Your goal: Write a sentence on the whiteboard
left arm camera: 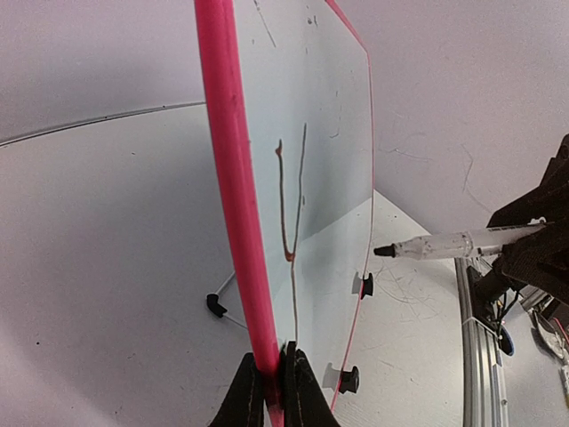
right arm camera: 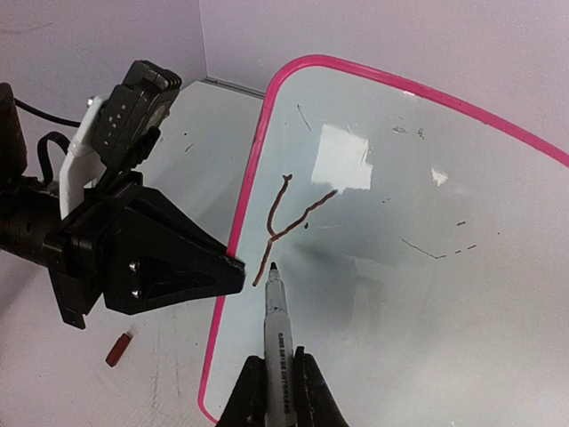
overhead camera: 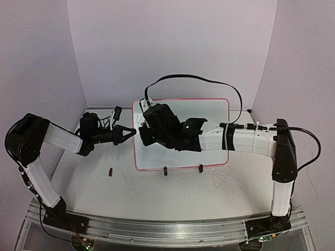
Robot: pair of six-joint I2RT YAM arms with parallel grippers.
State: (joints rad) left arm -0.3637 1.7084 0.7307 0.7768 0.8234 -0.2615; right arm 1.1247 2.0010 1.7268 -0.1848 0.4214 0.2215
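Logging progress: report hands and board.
Left hand shut on pink-framed glossy whiteboard edge. Right hand shut on white marker pen, tip near board. One reddish Y written. Nothing blocking.

Three plain walls box the scene in, all pale lilac: back wall [overhead camera: 172,47], left wall [overhead camera: 36,63], right wall [overhead camera: 306,63], w/ straight, sharp corners btw them. Table [overhead camera: 183,196] fills the floor of this booth; top is matte grey-white, scuffed, w/ faint grey scribble marks [overhead camera: 222,183] toward right front. A thin seam [left arm camera: 89,120] shows where tabletop meets wall. Aluminium rail [overhead camera: 167,230] runs along near edge. Light is soft & even, shadows faint.
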